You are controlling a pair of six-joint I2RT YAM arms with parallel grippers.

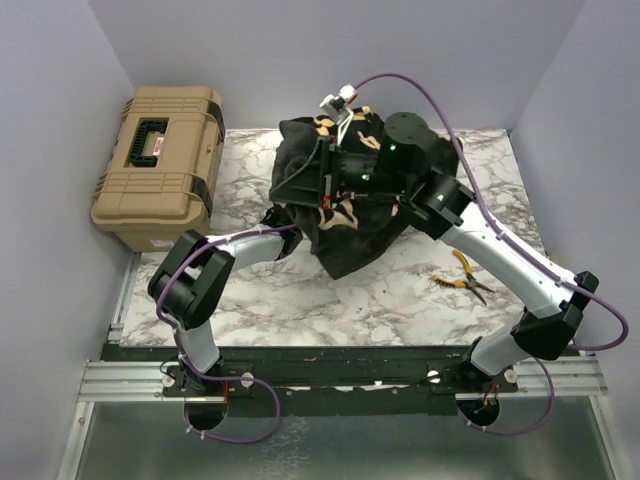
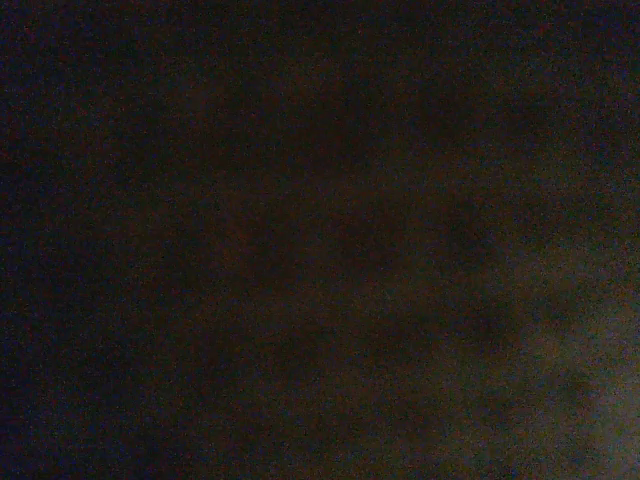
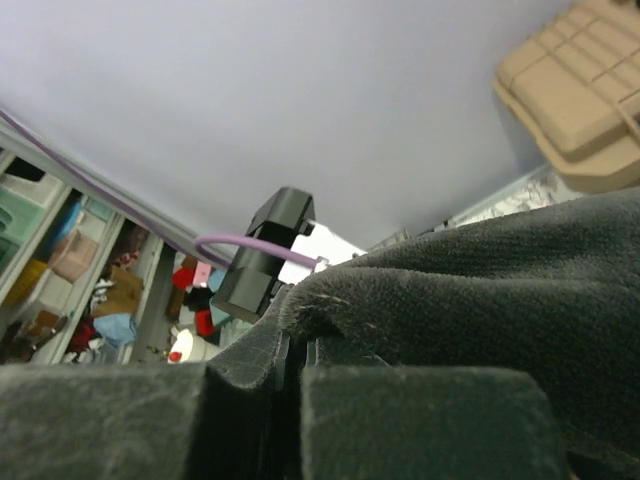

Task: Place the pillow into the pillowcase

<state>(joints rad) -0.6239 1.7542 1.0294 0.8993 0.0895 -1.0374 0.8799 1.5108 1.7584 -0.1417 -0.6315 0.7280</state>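
My right gripper (image 3: 296, 395) is clamped on a fold of the pillowcase (image 3: 480, 270). My left gripper lies hidden under the fabric, and I cannot tell its state.

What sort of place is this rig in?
Probably a robotics lab test cell: plain walls box in a marble-patterned table that carries a toolbox and pliers, and the right wrist view shows cluttered storage shelves beyond.

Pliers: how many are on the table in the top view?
1. The pliers lie on the table, right of the pillowcase; the fabric may hide others.
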